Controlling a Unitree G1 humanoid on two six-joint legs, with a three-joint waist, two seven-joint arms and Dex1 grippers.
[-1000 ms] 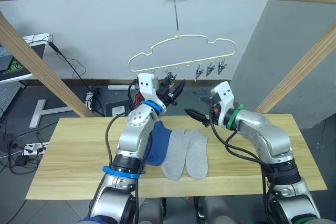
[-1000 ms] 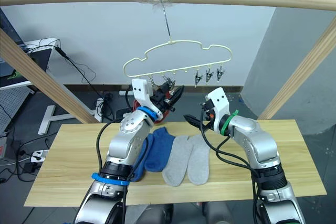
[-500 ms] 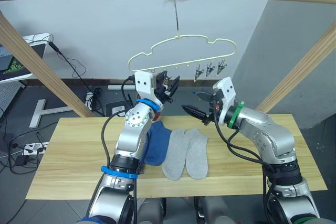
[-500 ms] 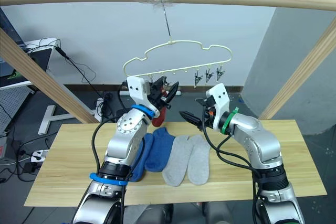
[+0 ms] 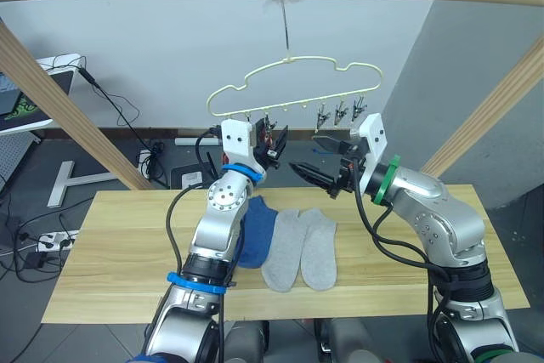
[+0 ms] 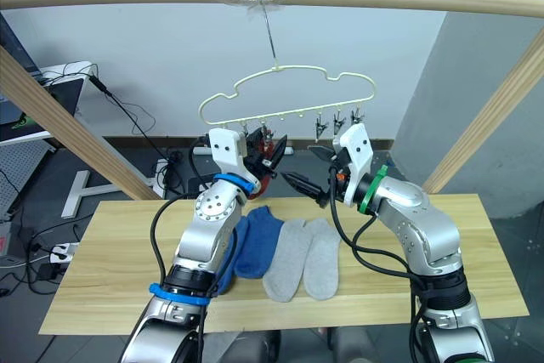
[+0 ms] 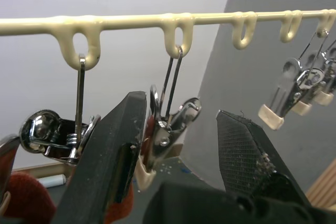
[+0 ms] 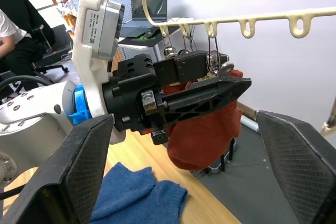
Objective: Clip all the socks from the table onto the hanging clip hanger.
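Left pincer (image 5: 272, 141) is up at the clip hanger (image 5: 293, 89), right by its left-hand clips, and the right pincer (image 5: 316, 159) hangs open just beside it. Down on the counter (image 5: 110, 252) there are two blue socks (image 5: 257, 229) next to two grey socks (image 5: 300, 246), lying side by side.

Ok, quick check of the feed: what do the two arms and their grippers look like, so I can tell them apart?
Both arms have silver-grey metal shells with black cables looped alongside, and a white box at each wrist. The left arm wears blue bands, at the wrist and near the elbow; the right arm has a green band at the wrist. The left gripper and the right gripper each have two black tapered fingers.
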